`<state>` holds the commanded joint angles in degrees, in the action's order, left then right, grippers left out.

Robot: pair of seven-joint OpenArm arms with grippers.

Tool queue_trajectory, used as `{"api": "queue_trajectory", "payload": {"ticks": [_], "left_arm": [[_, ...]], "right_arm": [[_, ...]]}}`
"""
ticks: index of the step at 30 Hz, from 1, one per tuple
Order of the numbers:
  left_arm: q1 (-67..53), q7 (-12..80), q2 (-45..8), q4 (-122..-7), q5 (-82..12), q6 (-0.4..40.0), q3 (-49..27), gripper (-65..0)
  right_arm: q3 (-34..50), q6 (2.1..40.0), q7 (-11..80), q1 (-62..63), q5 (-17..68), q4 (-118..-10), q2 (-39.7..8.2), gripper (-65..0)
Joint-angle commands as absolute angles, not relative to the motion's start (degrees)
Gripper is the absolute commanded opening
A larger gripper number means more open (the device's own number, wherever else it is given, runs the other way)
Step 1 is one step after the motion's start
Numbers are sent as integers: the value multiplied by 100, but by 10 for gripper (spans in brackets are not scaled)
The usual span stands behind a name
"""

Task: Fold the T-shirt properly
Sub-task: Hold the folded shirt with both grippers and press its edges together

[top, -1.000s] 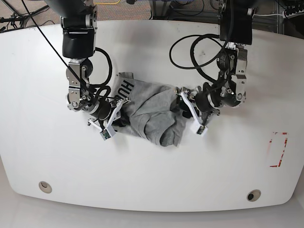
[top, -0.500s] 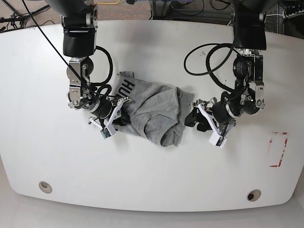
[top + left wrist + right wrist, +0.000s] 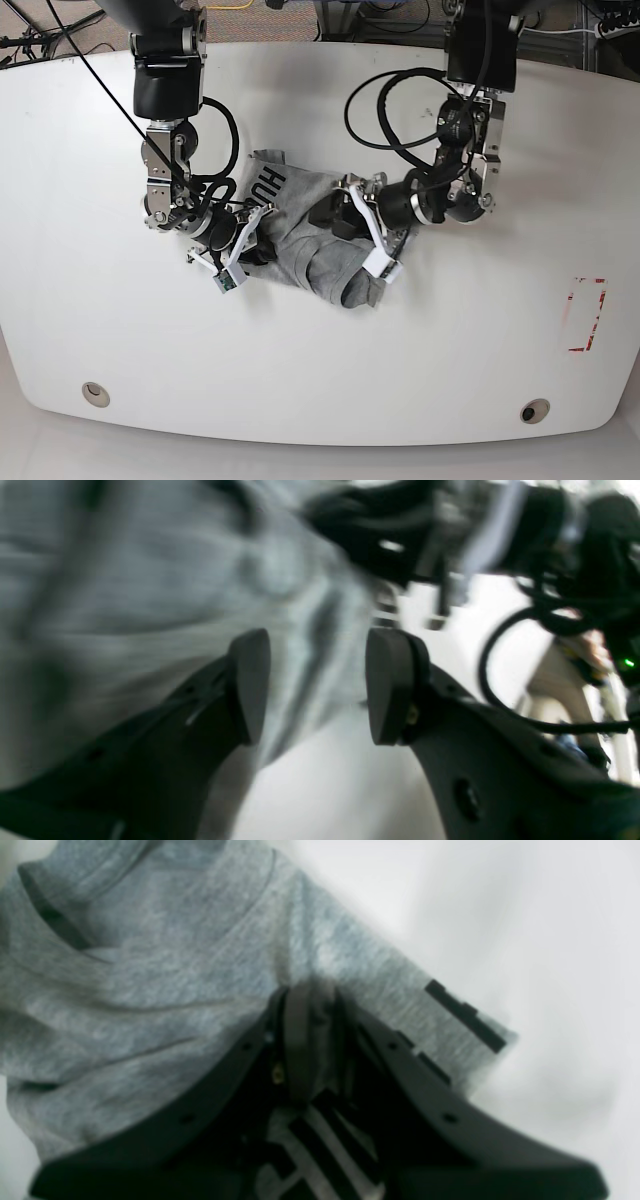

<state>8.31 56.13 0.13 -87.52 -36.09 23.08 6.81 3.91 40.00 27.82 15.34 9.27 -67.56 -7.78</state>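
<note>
Grippers of a two-armed robot at a heather-grey T-shirt (image 3: 300, 215), which lies bunched and creased near the middle of a white tabletop (image 3: 290, 375), part of its black lettering exposed on the right arm's side. The left gripper (image 3: 317, 687) is open, its two dark, rounded fingers (image 3: 392, 687) separated by a wide gap in which grey cloth is visible; the base view places it over the shirt, and no fabric is seen pinched between the fingers, though contact with the cloth cannot be determined. The right gripper (image 3: 315, 1040) is positioned at the shirt beside the black print, its fingertips close together with a narrow strip of cloth between them; whether they grip it cannot be told. The tabletop bears a round hole (image 3: 95, 394) near each front corner and red markings (image 3: 587, 315) toward one side. Cables (image 3: 400, 12) run beyond its far edge.
</note>
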Motion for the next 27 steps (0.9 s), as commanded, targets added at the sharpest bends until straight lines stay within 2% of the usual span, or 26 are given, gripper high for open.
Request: {"api": "queue_trajectory", "payload": {"ticks": [15, 24, 27], "left_arm": [[558, 5631, -391, -9253, -3530, 2290, 637, -372], [567, 5640, -602, -9560, -3547, 1657, 409, -365], [567, 5631, -602, -9499, -3521, 1657, 374, -315]], "right_arm": [[391, 4000, 2791, 1534, 927, -6756, -778, -563], [391, 4000, 2791, 1534, 927, -6756, -769, -563], [391, 4000, 2791, 1534, 927, -6756, -769, -563]]}}
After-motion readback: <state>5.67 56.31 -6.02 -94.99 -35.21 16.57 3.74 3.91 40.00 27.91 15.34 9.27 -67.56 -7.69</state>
